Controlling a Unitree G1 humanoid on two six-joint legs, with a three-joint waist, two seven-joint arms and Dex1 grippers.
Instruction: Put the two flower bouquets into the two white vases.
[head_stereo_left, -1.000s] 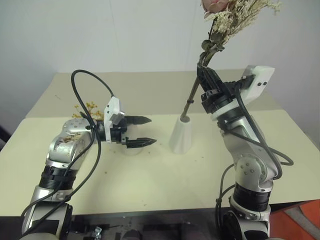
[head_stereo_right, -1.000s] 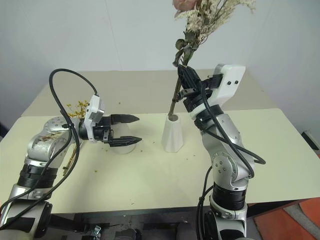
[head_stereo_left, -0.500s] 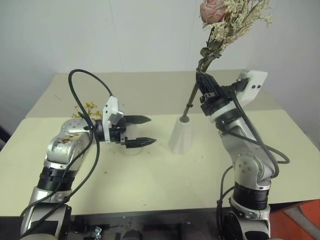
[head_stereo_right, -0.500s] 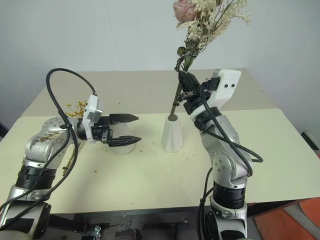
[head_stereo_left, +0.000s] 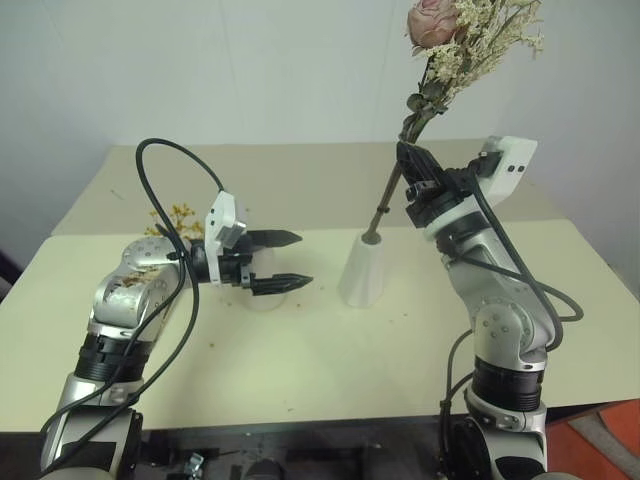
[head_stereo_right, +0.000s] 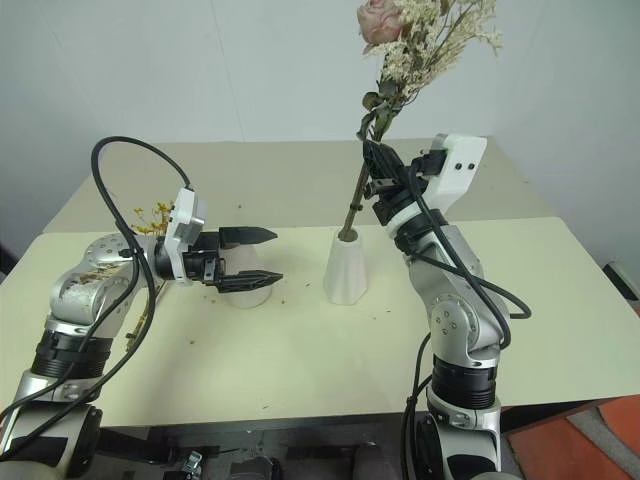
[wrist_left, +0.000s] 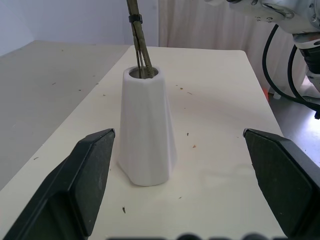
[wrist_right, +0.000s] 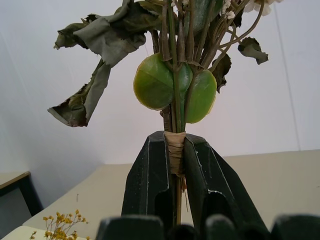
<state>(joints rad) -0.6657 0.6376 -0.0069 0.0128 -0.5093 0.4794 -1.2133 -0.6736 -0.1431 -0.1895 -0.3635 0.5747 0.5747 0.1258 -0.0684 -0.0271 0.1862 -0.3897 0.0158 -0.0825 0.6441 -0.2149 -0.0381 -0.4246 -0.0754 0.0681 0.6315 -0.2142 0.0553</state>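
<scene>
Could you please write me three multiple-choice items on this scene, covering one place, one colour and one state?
1. Where are the rose bouquet's stem ends?
A. On the table
B. In the cone vase
C. In the left hand

2. What colour are the blossoms behind the left arm?
A. Yellow
B. Blue
C. Red

3. How is the right hand?
A. Open, empty
B. Shut on a vase
C. Shut on the rose bouquet

Key: 1 B, the left wrist view shows stems in the neck; 2 A, yellow sprigs; 3 C, fingers clamp the wrapped stems.

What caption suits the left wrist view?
Open left gripper facing the narrow-necked white vase, rose bouquet stems in its mouth.
</scene>
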